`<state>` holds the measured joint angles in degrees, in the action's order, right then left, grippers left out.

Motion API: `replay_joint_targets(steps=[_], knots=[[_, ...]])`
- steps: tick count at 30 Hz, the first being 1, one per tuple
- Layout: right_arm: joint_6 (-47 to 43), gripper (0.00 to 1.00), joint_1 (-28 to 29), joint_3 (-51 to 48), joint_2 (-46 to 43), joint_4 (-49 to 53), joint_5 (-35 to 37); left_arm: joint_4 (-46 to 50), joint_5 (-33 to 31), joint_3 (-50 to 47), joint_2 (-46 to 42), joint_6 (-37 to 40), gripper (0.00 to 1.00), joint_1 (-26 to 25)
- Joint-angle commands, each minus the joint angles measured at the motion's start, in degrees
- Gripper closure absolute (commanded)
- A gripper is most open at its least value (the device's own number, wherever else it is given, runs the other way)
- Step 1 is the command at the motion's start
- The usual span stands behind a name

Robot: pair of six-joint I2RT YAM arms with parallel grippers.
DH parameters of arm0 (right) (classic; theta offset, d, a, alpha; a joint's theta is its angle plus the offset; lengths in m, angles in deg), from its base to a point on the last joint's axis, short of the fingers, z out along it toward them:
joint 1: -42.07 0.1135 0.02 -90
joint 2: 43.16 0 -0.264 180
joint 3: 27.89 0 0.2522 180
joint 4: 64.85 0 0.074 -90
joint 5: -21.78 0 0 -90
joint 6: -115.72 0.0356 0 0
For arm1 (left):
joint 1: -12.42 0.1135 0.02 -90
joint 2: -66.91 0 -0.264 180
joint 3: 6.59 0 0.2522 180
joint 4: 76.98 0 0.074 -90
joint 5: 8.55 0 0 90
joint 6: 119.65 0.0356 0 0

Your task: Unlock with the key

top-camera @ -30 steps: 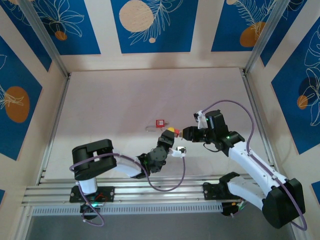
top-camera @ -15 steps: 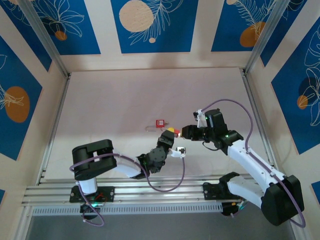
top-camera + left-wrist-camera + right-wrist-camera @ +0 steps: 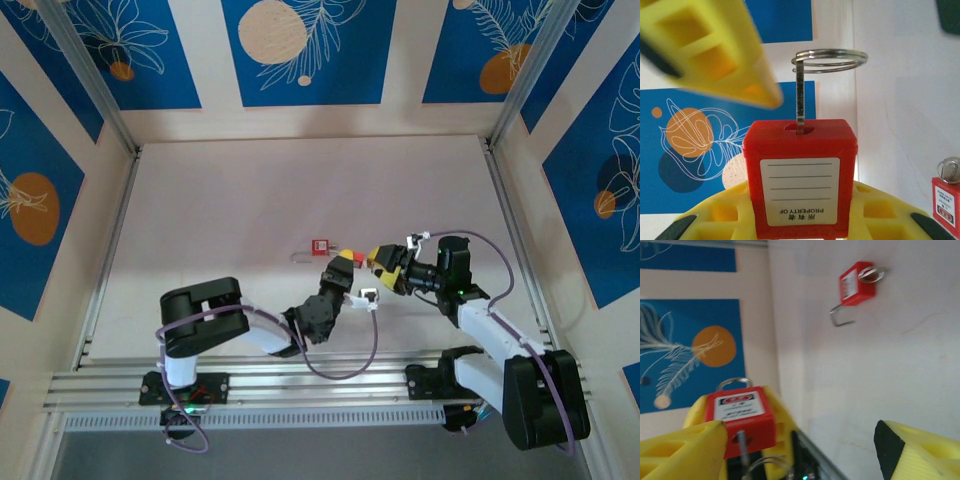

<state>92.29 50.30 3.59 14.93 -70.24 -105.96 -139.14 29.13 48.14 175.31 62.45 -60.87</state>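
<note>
Yellow-fingered left gripper [image 3: 342,262] is clamped on a red plastic padlock [image 3: 800,175], with a steel key [image 3: 799,100] on a wire ring [image 3: 830,56] standing in its keyhole. Right gripper [image 3: 378,272], jaws spread wide and empty, sits just beside that key. Farther off, a second red padlock [image 3: 856,284] lies on the pale table [image 3: 250,200], shackle open.

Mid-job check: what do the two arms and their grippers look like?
The left arm and right arm have white links and black joint housings. A purple cable runs along each. The fingers are yellow plastic with cut-out pockets and black pads.
</note>
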Motion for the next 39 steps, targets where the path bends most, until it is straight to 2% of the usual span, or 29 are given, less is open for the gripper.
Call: replay_joint_targets(steps=[1,9,21,27,29,31,33,35,37,39], knots=[[9.6,0.22,0.5,-1.3,0.2,-12.5,-5.9,-4.7,-0.9,2.7,1.5,0.5,0.91,-0.1],[11.5,0.25,2.4,-1.9,2.4,-15.0,-5.5,-4.7,-1.6,3.1,1.6,-0.8,0.93,-0.4],[12.0,0.55,3.9,-0.3,8.6,-21.5,-4.6,-4.7,-1.8,1.6,1.3,-1.3,0.93,-2.3],[12.9,0.65,3.9,-1.1,9.2,-24.0,-4.3,-4.7,-1.7,1.4,1.6,-1.5,0.89,-2.6],[12.4,0.66,3.6,-1.2,8.2,-22.7,-4.0,-4.8,-1.6,1.0,1.3,-1.9,0.83,-2.6],[11.4,0.66,3.2,-1.2,6.6,-20.6,-3.8,-4.8,-1.2,0.3,0.6,-2.5,0.70,-2.6],[9.8,0.67,2.2,-1.0,4.7,-17.3,-3.7,-4.7,-0.7,-0.9,-0.9,-3.5,0.46,-2.7],[8.4,0.67,0.5,-0.8,2.8,-14.5,-4.4,-3.2,-0.1,-2.6,-3.8,-5.0,0.28,-2.7],[6.8,0.67,-1.5,-0.4,1.0,-11.6,-5.1,5.8,0.7,-4.0,-9.2,-9.2,0.21,-2.7],[5.2,0.67,-3.4,0.3,-0.4,-8.8,-6.3,21.3,2.6,-4.7,-17.6,-18.8,0.15,-2.3]])
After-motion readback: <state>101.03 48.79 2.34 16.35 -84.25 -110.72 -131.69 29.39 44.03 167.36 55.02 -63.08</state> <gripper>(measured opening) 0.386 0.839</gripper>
